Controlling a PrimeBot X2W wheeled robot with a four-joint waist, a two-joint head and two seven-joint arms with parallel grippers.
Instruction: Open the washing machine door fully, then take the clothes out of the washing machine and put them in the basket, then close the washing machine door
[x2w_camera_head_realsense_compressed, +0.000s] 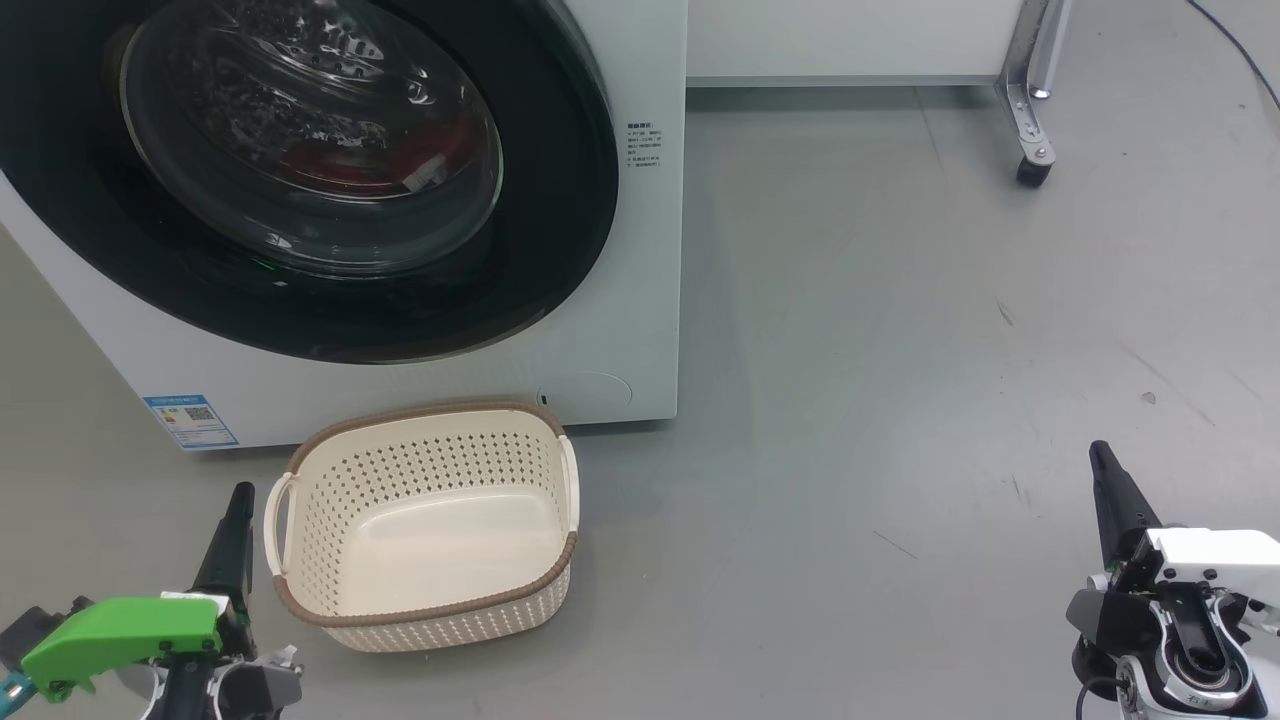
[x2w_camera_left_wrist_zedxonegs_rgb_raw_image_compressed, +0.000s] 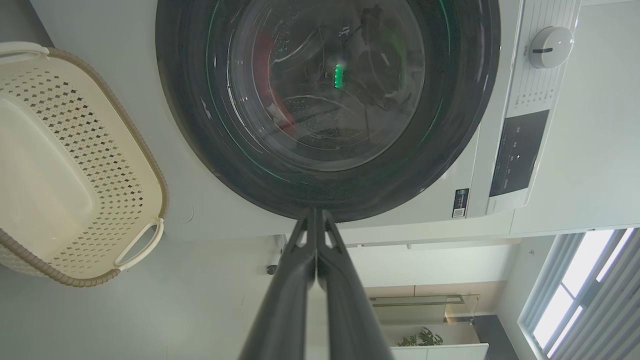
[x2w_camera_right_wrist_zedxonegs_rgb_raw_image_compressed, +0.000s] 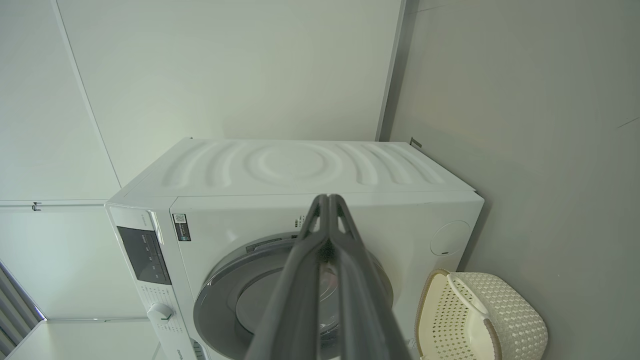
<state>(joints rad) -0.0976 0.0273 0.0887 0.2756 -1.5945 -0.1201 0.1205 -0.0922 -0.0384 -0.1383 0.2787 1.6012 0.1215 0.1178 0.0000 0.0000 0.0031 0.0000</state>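
Head view: basket before washing machine

This looks like a test room or lab, with a big white washing machine at eleven o'clock on a bare grey floor, plain white walls, and a metal leg on a wheel at one o'clock.

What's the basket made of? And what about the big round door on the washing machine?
The basket looks like smooth cream plastic: its sides are punched with neat rows of holes. Its brown rim seems moulded to look woven. The washing machine door has a glossy black rim, probably plastic, and a clear bulging centre that reflects light like glass.
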